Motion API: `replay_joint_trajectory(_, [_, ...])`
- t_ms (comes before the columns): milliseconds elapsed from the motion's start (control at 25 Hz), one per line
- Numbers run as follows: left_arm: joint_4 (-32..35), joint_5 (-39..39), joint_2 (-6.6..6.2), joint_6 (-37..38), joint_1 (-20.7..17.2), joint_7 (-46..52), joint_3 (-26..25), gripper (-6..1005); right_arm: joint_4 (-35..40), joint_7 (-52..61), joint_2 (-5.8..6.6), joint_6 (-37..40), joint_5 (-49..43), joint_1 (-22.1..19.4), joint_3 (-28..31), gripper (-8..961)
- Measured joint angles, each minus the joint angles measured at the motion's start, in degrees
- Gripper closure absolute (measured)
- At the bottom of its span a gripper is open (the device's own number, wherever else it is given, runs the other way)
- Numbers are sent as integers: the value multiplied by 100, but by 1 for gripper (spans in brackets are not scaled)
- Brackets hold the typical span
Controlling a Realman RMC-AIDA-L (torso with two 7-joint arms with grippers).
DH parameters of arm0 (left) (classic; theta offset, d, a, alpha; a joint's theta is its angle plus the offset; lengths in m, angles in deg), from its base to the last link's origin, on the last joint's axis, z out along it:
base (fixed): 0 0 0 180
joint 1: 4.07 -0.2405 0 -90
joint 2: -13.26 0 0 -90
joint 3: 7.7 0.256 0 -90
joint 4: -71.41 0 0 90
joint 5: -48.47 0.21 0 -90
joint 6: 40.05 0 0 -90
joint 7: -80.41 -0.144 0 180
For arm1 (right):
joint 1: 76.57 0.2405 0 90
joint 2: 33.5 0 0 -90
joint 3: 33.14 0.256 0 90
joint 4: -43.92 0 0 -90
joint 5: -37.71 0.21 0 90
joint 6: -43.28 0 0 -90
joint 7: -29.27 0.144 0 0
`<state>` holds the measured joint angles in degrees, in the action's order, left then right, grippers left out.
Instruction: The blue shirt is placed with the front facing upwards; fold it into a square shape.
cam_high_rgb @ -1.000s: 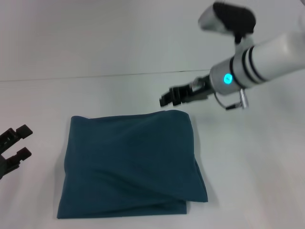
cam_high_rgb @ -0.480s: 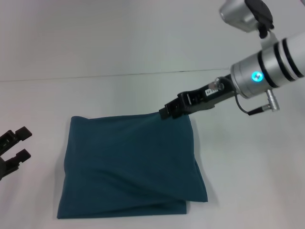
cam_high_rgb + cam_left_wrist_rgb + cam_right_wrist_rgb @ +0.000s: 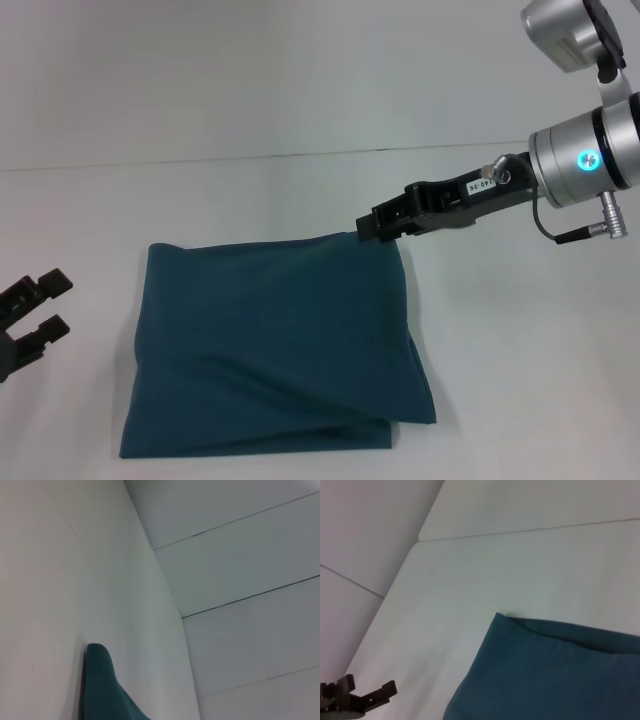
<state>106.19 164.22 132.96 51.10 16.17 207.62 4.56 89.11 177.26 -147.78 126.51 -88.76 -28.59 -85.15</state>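
— Right claw (image 3: 372,226): position and state?
— Located at the far right corner of the blue shirt (image 3: 275,345), its tip above the fabric edge. Fingers are seen close together; no cloth is pinched between them.

— Left claw (image 3: 38,307)?
— Parked at the left edge of the table (image 3: 200,120), well apart from the shirt. Two dark fingers are spread with a gap between them; nothing is held.

— Shirt: placement and condition?
— Laid flat on the white table, near the front edge, folded into a rough square. Layered edges are visible along the right and near sides. No print is shown.
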Motion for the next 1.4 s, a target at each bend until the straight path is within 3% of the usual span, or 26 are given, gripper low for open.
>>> replay_joint_trajectory(120, [111,0,-15,283,15,-390,201,62,25,-768,-38,56,272,-90,74,538])
replay_joint_trajectory(360, [971,237,-120,1411,-1,-1975,722,62,299,-3680,-452,-424,1105,-935,281,538])
replay_joint_trajectory(400, [1138,258,-113,1518,-29,-2077,721,62,310,-3890,-481,-413,1193,-1025,261,481])
replay_joint_trajectory(600, [1360,308,-137,1794,-100,-2518,724,62,179,-4596,-523,187,1286,-1219,2,334])
replay_joint_trajectory(840, [1371,745,-118,2148,-216,-3255,795,63,-755,-5675,-573,629,1555,-1409,-204,197])
replay_joint_trajectory(1120, [1275,1008,136,2336,-447,-4652,1109,63,-1493,-6197,-561,731,1578,-1465,-223,27])
replay_joint_trajectory(1280, [946,1029,282,2299,-464,-5587,1210,62,-1858,-6381,-577,727,1581,-1418,-274,30])
replay_joint_trajectory(1400, [805,1034,307,2189,-408,-5698,1309,62,-1997,-6442,-583,704,1562,-1406,-306,30])
